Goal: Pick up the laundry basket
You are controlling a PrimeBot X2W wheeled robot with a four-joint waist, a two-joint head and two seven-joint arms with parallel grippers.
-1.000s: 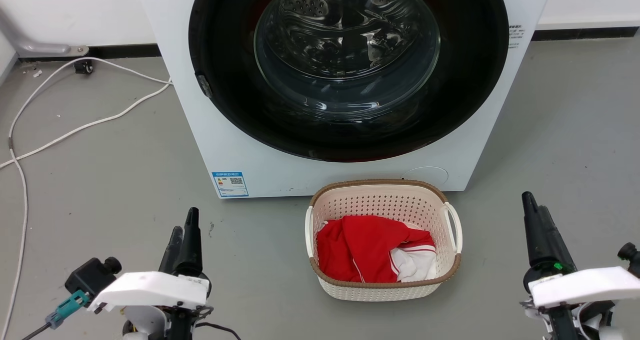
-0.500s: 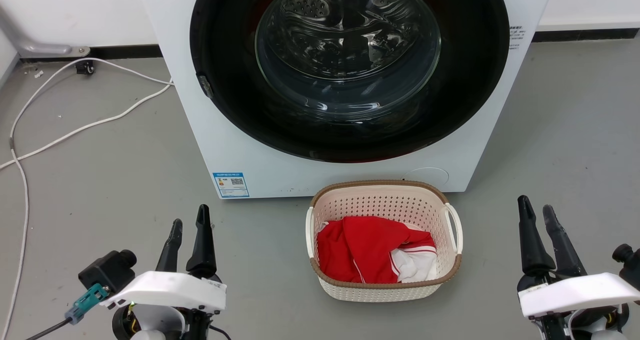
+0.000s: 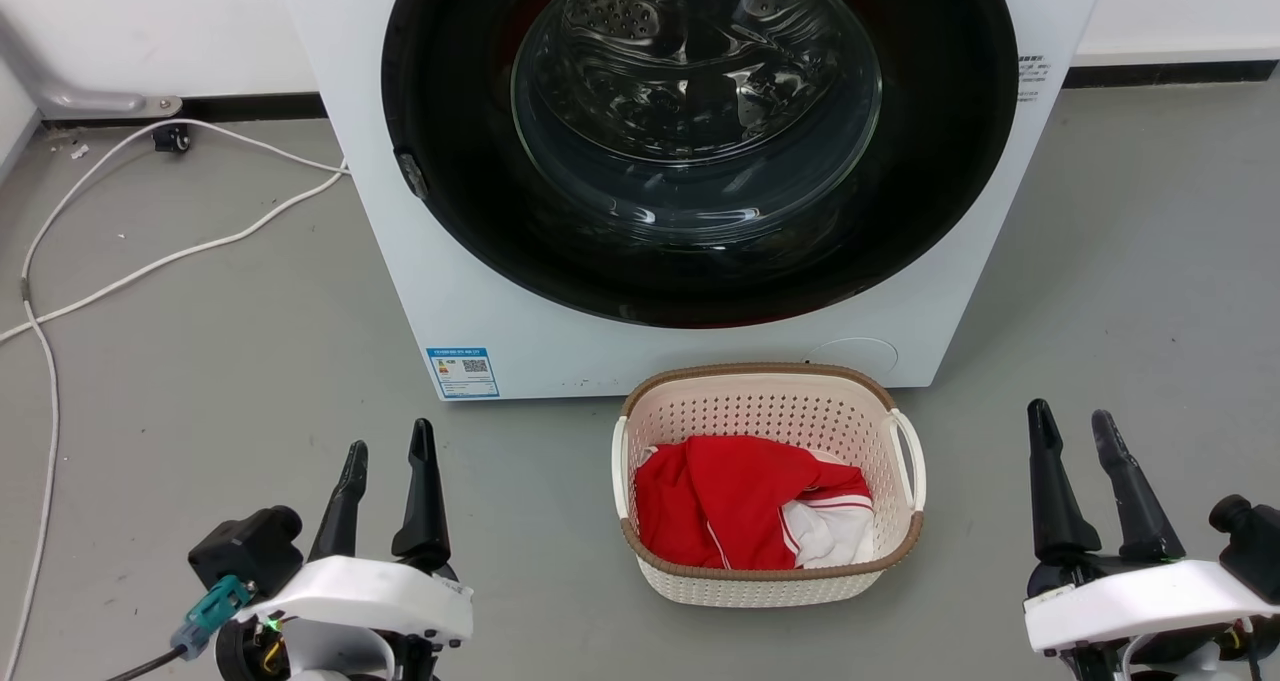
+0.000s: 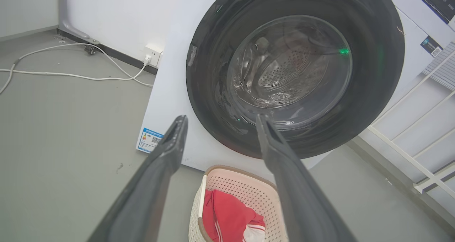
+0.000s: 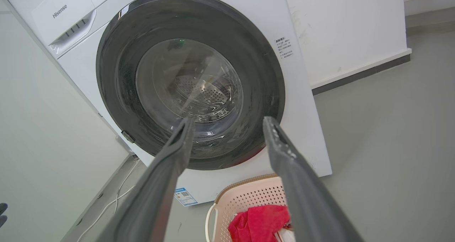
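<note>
A second ago both pairs of fingers were already open. Now the left end effector and right end effector stand parted and empty, ready to reach. The laundry basket sits untouched on the floor between them, just before the washer.

Bright, even light; sharp frames; wrist views distorted.

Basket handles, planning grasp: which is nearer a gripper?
The cream perforated plastic basket's right white handle: right gripper is nearer it than left gripper is to left handle.
</note>
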